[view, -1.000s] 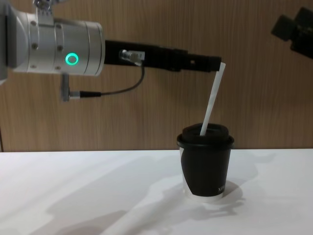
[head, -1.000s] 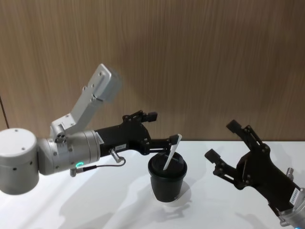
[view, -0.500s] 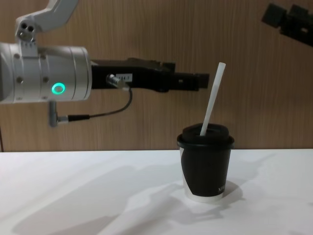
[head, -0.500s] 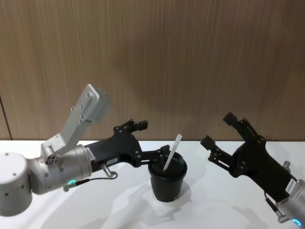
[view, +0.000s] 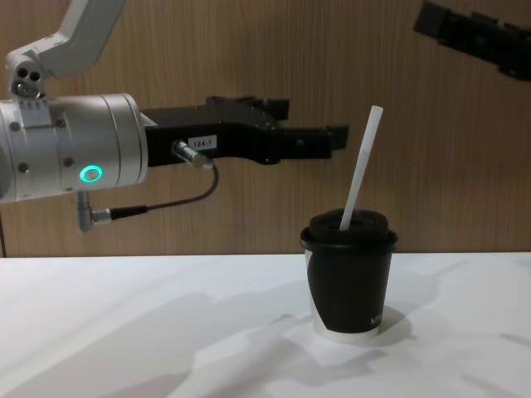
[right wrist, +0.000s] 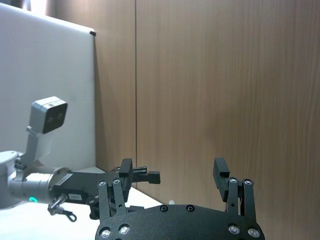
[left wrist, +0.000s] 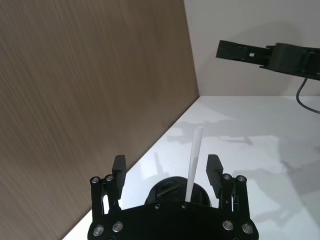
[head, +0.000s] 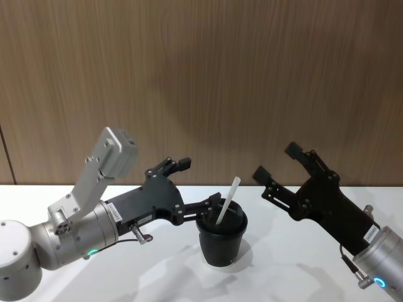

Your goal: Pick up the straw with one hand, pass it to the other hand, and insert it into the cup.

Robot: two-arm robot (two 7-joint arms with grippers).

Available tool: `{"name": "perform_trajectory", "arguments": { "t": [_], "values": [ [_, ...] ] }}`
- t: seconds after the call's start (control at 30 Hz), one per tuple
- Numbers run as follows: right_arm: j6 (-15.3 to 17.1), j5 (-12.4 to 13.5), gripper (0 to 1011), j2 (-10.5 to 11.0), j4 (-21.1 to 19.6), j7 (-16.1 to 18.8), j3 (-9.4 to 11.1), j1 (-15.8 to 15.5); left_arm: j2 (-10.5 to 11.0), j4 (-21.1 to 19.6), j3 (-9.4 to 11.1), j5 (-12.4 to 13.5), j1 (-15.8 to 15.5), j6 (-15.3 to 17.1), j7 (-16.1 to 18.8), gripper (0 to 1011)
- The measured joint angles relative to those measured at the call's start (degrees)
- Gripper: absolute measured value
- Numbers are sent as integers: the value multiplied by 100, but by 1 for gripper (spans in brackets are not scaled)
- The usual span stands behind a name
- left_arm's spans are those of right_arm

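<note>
The straw (head: 227, 202) leans in the cup (head: 221, 240) just ahead of the open, empty left gripper (head: 200, 187) in the head view, and between its fingers (left wrist: 118, 171) from the left wrist, so retreat straight back; the right gripper (head: 276, 171) hangs open, well clear.

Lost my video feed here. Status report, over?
Left gripper open beside the straw, not touching. Right gripper open, raised to the cup's right. Straw stands tilted in the cup lid. Nothing in the way.
</note>
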Motion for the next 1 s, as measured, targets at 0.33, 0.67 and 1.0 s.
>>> {"name": "perform_trajectory", "arguments": {
  "t": [0.33,0.67,1.0],
  "values": [
    [185,-82,1001,-70,-112,-361,-80,59,-143,68,-4,175,19,-384,17,1004],
    [323,-126,1001,-130,-192,-672,-172,90,-276,78,6,303,11,-620,-5,1003],
    [379,-130,1001,-189,-223,-873,-249,99,-307,-31,-33,344,91,-651,3,1004]
  ]
}}
